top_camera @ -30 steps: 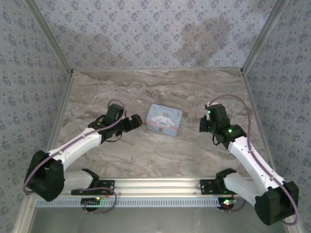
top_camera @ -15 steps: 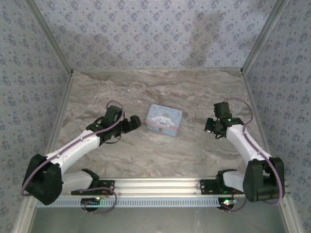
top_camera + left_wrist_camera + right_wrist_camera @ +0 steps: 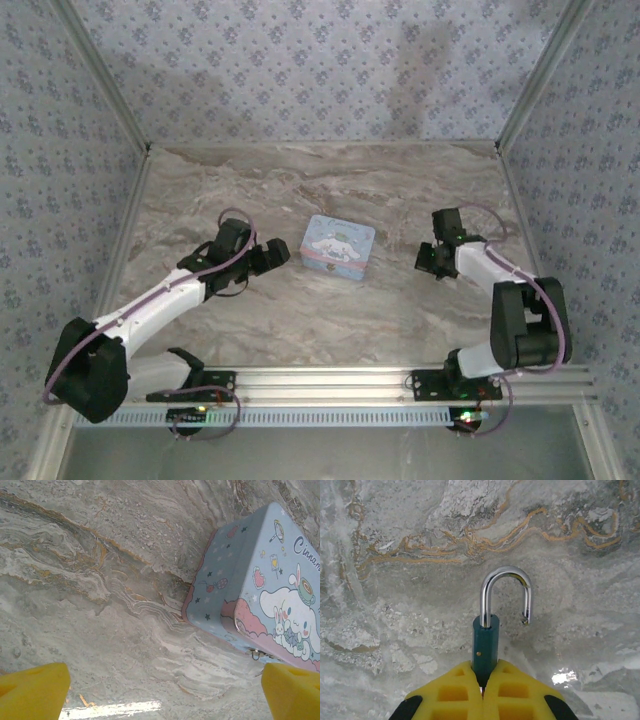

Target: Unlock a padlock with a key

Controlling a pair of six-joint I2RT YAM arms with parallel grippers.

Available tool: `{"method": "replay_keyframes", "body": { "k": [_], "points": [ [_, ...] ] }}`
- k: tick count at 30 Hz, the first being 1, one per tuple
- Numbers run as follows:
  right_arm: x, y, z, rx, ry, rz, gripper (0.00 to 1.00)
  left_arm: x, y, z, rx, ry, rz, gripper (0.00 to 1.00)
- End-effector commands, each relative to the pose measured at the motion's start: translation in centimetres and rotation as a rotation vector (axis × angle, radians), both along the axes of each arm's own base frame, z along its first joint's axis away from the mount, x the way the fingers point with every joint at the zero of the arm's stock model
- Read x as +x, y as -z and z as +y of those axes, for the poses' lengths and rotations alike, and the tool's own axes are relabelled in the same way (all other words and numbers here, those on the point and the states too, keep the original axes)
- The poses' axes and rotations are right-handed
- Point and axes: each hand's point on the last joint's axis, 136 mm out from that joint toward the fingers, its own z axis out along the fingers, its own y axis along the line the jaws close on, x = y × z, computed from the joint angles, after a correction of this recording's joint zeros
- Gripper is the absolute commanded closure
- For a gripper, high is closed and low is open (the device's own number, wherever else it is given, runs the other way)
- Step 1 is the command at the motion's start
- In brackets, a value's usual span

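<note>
Pale blue tin (image 3: 338, 247) mid-table is the one obstacle. Narrow gap between it and left gripper (image 3: 278, 252), wider lane to right gripper (image 3: 428, 262). Marble table (image 3: 330, 180) open behind tin up to back wall (image 3: 320, 70).

A cartoon tin on a marble worktop, walled in by patterned paper

We see a pale blue tin (image 3: 338, 247) lying flat about the middle of the worktop (image 3: 330, 180), well apart from every edge and turned a little askew to them. Its lid carries a white long-eared cartoon figure on pink clouds, with lettering that starts "Cinnam"; up close, the tin's (image 3: 260, 595) side wall shows small stars and a pink lower band, and a small metal clasp (image 3: 255, 653) sits on one side. The worktop is grey-beige marble with rusty veins. Walls (image 3: 300, 70) in bluish floral paper rise from its far, left and right edges.
</note>
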Motion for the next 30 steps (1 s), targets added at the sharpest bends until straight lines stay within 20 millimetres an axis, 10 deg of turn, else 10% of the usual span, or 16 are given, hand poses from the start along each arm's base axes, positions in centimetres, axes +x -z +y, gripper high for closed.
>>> {"method": "replay_keyframes", "body": {
  "k": [1,9,19,20,21,30],
  "points": [
    [0.6,-0.1,-0.1,0.004,0.020,0.004,0.89,-0.1,-0.3,0.0,0.006,0.006,-0.015,0.02],
    [0.7,-0.6,-0.2,0.003,0.023,-0.003,0.73,0.0,-0.2,0.0,0.005,0.002,-0.013,0.02],
    [-0.2,-5.9,-0.3,-0.027,0.022,-0.122,0.51,0.3,-0.5,0.9,0.033,-0.020,-0.023,0.02],
    [-0.2,-6.6,-0.5,-0.035,0.025,-0.140,0.42,0.5,-0.7,1.2,0.041,-0.028,-0.026,0.02],
    [-0.3,-7.1,-0.5,-0.040,0.024,-0.153,0.00,0.7,-0.9,1.5,0.050,-0.034,-0.033,0.02],
    [1.3,-12.0,-3.2,-0.203,0.089,-0.328,0.00,3.5,-4.9,6.6,0.348,-0.055,-0.210,0.02]
  ]
}}
